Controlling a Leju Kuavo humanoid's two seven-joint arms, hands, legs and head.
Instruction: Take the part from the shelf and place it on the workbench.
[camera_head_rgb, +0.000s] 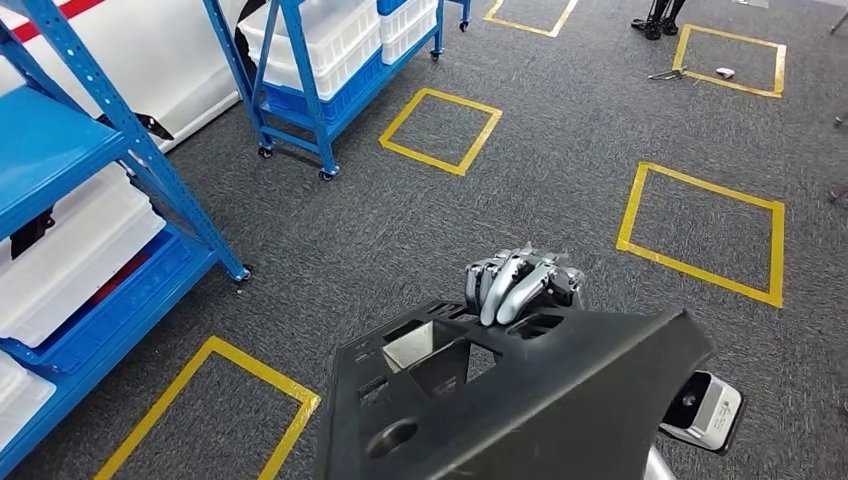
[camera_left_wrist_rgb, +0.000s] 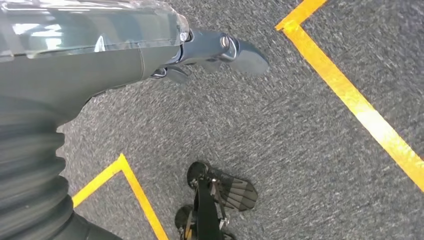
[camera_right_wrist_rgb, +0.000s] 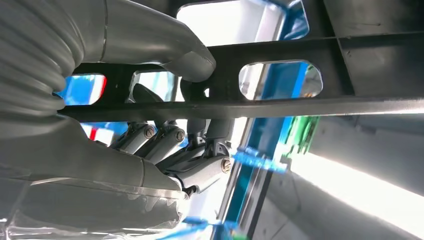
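Right hand grips one black perforated plastic part; left hand open and empty; two blue metal shelves.

blue shelves left, open carpet ahead and right

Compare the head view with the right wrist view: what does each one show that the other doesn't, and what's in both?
Head view alone: the grey carpet with yellow taped squares, white bins on a wheeled blue rack, and the black part's overall flat, cut-out shape.

Right wrist view alone: the thick grey thumb pressed over the part's bar, opposite the darker fingers, seen from the underside.

Both: the right robot hand gripping the black part, plus blue shelving nearby.
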